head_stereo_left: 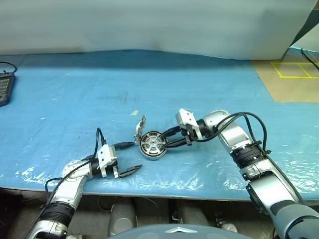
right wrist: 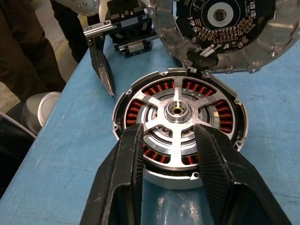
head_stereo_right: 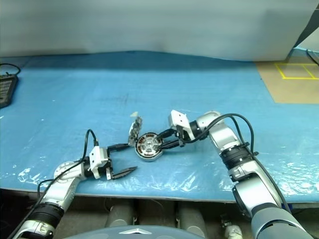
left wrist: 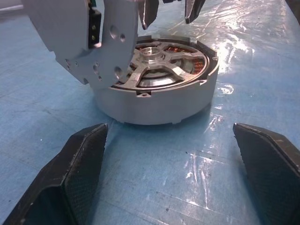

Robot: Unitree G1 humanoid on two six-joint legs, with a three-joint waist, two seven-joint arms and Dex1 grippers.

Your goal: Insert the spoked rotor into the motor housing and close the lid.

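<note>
The motor housing [right wrist: 123, 137] lies flat on the blue sheet, its copper windings showing in a ring. The spoked rotor [right wrist: 177, 111] sits inside it, silver spokes up. The lid [right wrist: 220, 28] stands on edge at the housing's far-left side, circuit face toward it, joined by wires. My right gripper [head_stereo_left: 163, 141] hovers over the rotor, open, its fingers [right wrist: 133, 154] a little apart with nothing between them. My left gripper [head_stereo_left: 135, 155] rests low on the sheet just left of the housing [left wrist: 159, 105], open wide and empty, pointing at its wall.
A dark flat device [head_stereo_left: 4, 87] lies at the table's far left edge. A brown patch with yellow tape [head_stereo_left: 294, 69] lies on the table's far right corner. Someone in dark clothing [right wrist: 18, 51] stands by the table. The front edge of the table runs close below both arms.
</note>
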